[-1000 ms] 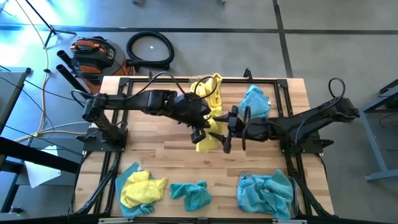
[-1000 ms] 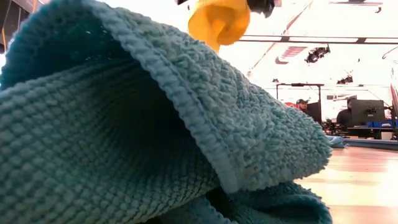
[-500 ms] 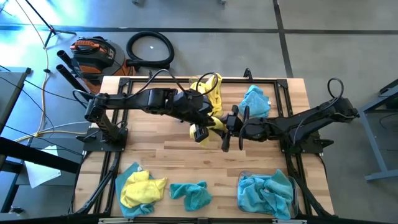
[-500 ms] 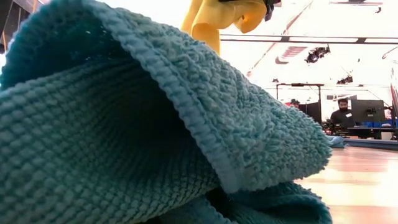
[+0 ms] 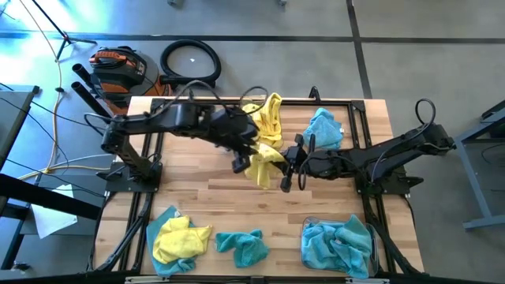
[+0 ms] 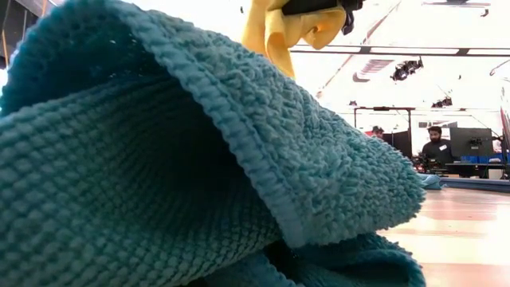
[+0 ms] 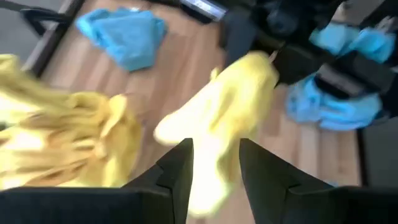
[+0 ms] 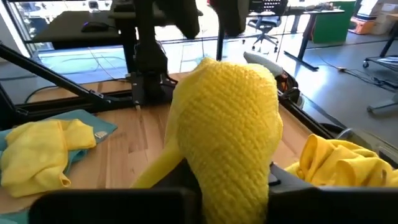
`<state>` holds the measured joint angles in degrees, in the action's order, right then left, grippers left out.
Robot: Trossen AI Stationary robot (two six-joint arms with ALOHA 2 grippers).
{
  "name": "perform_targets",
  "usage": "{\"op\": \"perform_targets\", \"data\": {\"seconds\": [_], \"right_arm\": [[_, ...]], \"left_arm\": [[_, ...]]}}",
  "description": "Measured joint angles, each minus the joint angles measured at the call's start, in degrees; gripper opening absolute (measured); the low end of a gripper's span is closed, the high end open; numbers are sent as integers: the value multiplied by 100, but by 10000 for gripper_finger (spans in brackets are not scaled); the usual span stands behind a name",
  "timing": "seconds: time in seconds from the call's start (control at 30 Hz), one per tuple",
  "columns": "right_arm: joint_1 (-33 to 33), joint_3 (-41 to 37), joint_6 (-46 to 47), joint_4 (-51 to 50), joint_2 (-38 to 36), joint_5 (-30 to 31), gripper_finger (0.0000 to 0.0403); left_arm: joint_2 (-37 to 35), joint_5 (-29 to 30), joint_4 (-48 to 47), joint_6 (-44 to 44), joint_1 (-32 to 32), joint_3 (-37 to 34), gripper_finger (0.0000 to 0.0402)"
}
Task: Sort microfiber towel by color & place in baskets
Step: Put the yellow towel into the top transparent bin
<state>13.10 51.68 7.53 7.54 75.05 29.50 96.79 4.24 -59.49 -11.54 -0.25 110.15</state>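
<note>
Mid-table: right fingers clamp crumpled yellow towel; left fingers have let go of it and are opening.

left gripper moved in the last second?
Yes. The left gripper has pulled back toward its own base, away from the right gripper, relative to the table.

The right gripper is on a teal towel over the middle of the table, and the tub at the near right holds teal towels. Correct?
Not quite: the towel held by the right gripper is yellow, not teal, as the high view and the right wrist view show. The rest stands: the near-right tub does hold teal towels.
</note>
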Motion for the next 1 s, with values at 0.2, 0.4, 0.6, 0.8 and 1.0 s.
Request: {"op": "perform_targets", "data": {"seconds": [0.2, 0.4, 0.6, 0.8, 1.0], "right_arm": [[-18, 0, -2, 8, -41, 571, 14], [-376, 391, 1, -209, -82, 710, 9], [-1147, 1355, 341, -1646, 35, 575, 7], [-2107, 2403, 1067, -3180, 791, -150, 5], [-2789, 3407, 1570, -4334, 2030, -989, 6]], "left_arm": [[-915, 587, -165, 176, -129, -574, 122], [-2408, 1008, 448, -117, -329, -2191, 122], [-4066, 1069, 1596, -235, -361, -4126, 122], [-5440, 1240, 2512, -95, -341, -5626, 122], [-6262, 1258, 3067, -168, -341, -6512, 122]]}}
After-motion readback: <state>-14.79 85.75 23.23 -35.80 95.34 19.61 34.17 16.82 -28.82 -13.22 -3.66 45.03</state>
